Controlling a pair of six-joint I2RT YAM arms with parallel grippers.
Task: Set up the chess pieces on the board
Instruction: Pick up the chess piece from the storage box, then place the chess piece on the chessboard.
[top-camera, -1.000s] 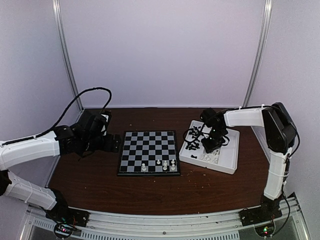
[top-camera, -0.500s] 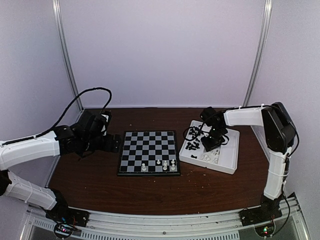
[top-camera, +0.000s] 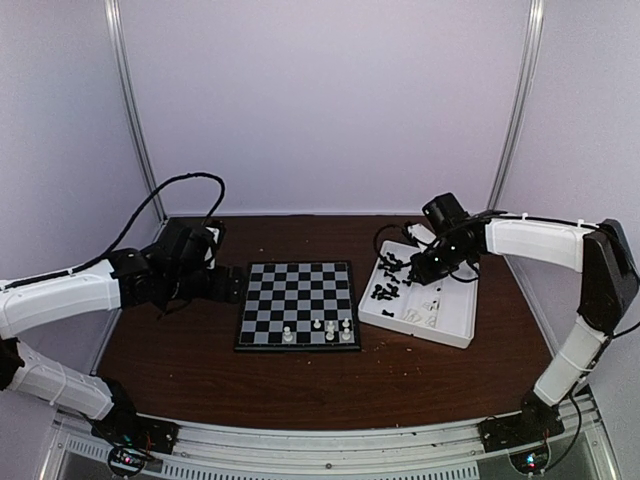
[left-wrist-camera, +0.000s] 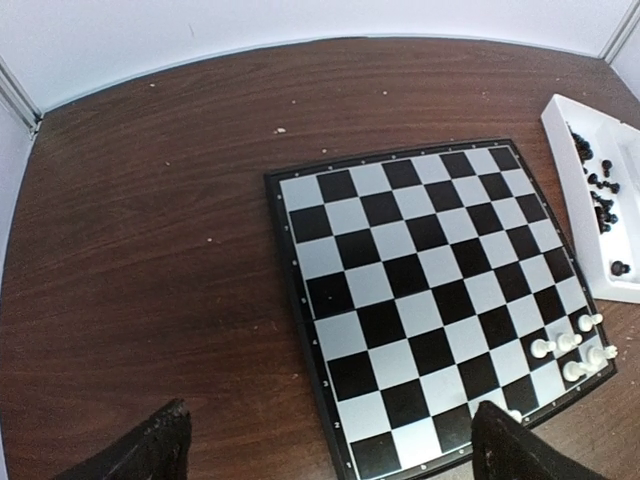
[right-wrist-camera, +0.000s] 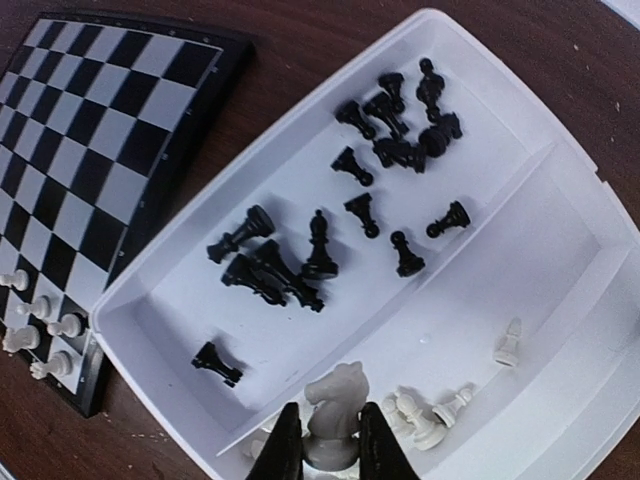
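Chess pieces (right-wrist-camera: 318, 245) crowd tray (right-wrist-camera: 560, 250) beside board (right-wrist-camera: 90, 120); right claw (right-wrist-camera: 330, 442) grips white knight (right-wrist-camera: 335, 395).

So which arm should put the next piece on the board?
Left, after a handover from the right. The right gripper is shut on a white knight above the tray, beside the board. The left gripper hangs open and empty on the board's other side.

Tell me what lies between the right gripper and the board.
Between the right gripper and the board lie the black pieces in the tray, then a strip of bare table; the right wrist view shows this.
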